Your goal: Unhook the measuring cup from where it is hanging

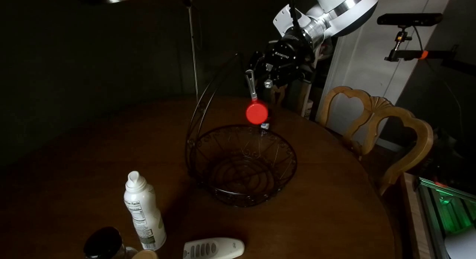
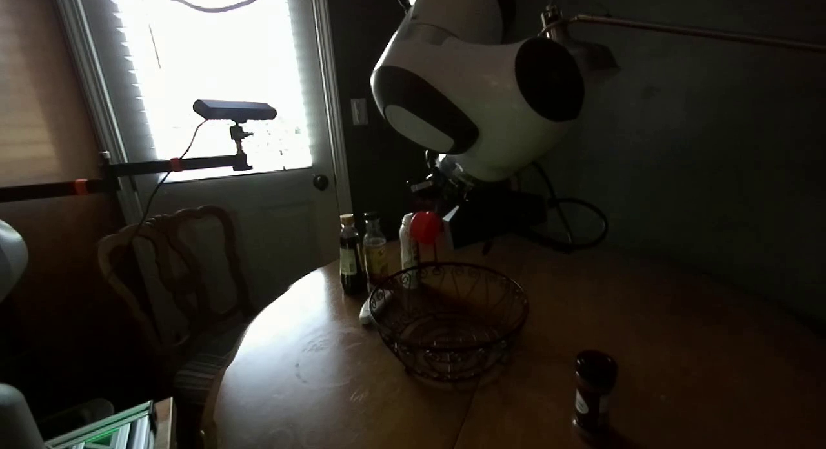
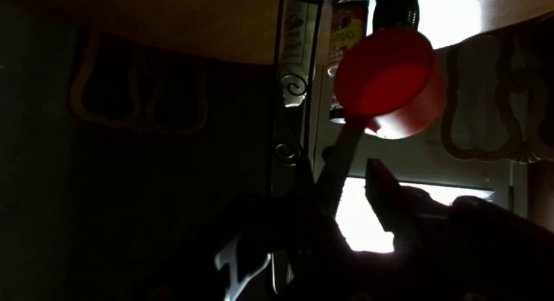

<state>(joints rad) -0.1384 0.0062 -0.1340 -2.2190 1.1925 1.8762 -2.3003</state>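
The red measuring cup [image 1: 256, 113] with a grey handle hangs upright, handle up, below the tip of the arched stand [image 1: 205, 102] of the black wire basket [image 1: 296, 163]. The cup [image 2: 426, 228] also shows in an exterior view and in the wrist view [image 3: 391, 76]. My gripper [image 1: 262, 71] is at the cup's handle, near the top of the arch. In the wrist view my gripper [image 3: 338, 162] is open; the handle lies by the left finger, with a bright gap to the right finger. The hook point is hidden in darkness.
A white bottle [image 1: 145, 210], a white remote-like device [image 1: 214, 248] and a black-lidded jar [image 1: 104, 244] stand on the table. Dark bottles [image 2: 351, 255] stand behind the basket. A dark jar [image 2: 594, 391] stands near the front. A wooden chair [image 1: 375, 121] is beside the table.
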